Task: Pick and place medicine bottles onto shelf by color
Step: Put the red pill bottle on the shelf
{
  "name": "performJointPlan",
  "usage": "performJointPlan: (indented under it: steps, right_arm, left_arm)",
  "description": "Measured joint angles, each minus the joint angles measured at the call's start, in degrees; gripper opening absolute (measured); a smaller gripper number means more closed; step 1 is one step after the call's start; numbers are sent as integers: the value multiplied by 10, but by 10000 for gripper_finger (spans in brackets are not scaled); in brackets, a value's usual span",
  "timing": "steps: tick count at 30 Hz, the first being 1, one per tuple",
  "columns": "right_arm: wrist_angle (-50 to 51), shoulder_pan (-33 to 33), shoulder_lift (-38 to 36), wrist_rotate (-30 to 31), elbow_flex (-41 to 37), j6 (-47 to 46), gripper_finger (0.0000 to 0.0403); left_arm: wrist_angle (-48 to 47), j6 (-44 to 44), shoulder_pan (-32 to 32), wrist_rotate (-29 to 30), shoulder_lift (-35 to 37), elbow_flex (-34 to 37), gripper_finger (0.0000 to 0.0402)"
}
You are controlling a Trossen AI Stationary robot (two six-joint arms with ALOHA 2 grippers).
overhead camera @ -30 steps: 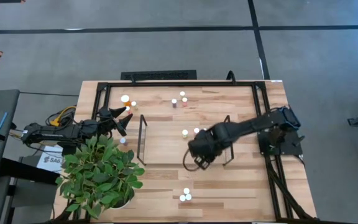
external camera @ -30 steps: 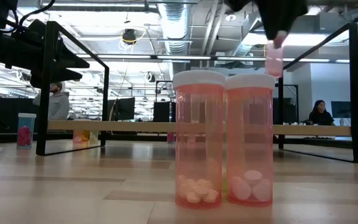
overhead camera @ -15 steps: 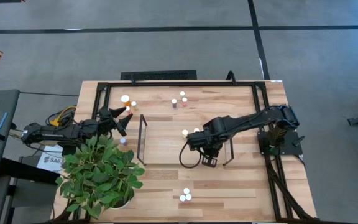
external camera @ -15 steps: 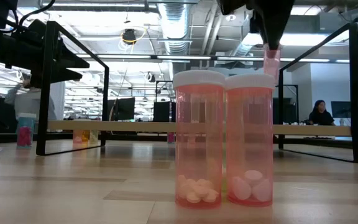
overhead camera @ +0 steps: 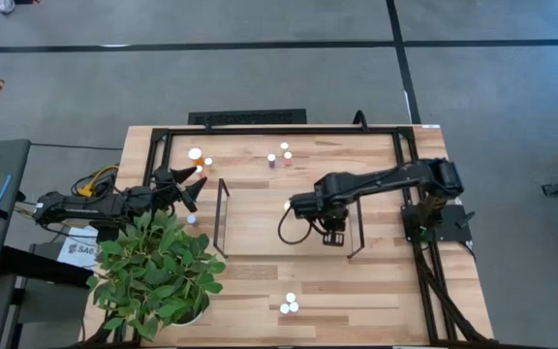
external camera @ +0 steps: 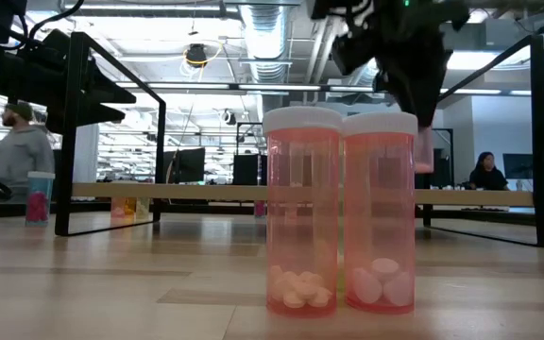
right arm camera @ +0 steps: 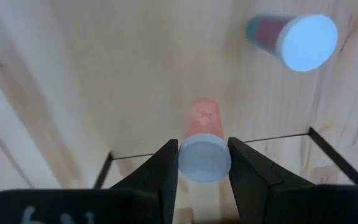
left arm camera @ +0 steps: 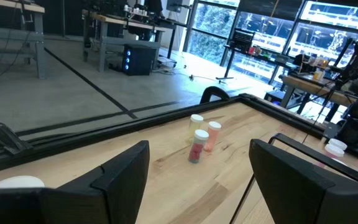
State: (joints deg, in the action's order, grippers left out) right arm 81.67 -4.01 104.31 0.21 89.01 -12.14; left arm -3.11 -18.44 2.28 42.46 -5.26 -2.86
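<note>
The right gripper (right arm camera: 204,163) was clamped on the white cap of a small pink bottle (right arm camera: 202,121), one dark finger pressed to each side of the cap and the bottle's body hanging below it. From overhead, that gripper (overhead camera: 303,206) was over the shelf (overhead camera: 260,228), the light-wood panel between two thin black wire ends, toward its right half. A red bottle (right arm camera: 272,32) with a white cap stood upright on the wood near the held one but apart from it; overhead its cap showed just beside the gripper (overhead camera: 288,206). In the low view the right gripper (external camera: 421,127) came down from above behind the two bottles closest to the camera, with the pink bottle (external camera: 424,151) partly hidden behind the right-hand one.

Those two orange bottles (external camera: 302,212) stood upright and touching, with white pills in the bottom of each; overhead they formed part of a small cluster (overhead camera: 288,305) near the front edge of the table (overhead camera: 386,291).

The left gripper (overhead camera: 188,184) hovered near the left end of the shelf with its fingers spread apart and nothing between them. Beyond its fingers (left arm camera: 120,177) three bottles (left arm camera: 201,138) stood close together near the far edge; overhead they appeared as a group (overhead camera: 281,154). A larger white-capped bottle (overhead camera: 196,154) and a smaller one sat near the far left corner. A leafy potted plant (overhead camera: 158,267) filled the front left corner. In the room behind, a person (external camera: 17,142) was at the left and another (external camera: 485,172) sat at the right.
</note>
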Motion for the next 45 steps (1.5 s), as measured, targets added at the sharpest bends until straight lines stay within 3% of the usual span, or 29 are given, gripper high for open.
performJointPlan:
  steps: [11, 28, 45]
  right_arm:
    - [-43, 41, -12, -25, -67, 36, 139]
    - [-82, 91, -24, -14, -68, 83, 139]
    - [-91, 98, -24, -17, -68, 106, 139]
  left_arm:
    - [0, 0, 0, 0, 0, 0, 265]
    - [0, 0, 0, 0, 0, 0, 265]
    - [0, 0, 0, 0, 0, 0, 265]
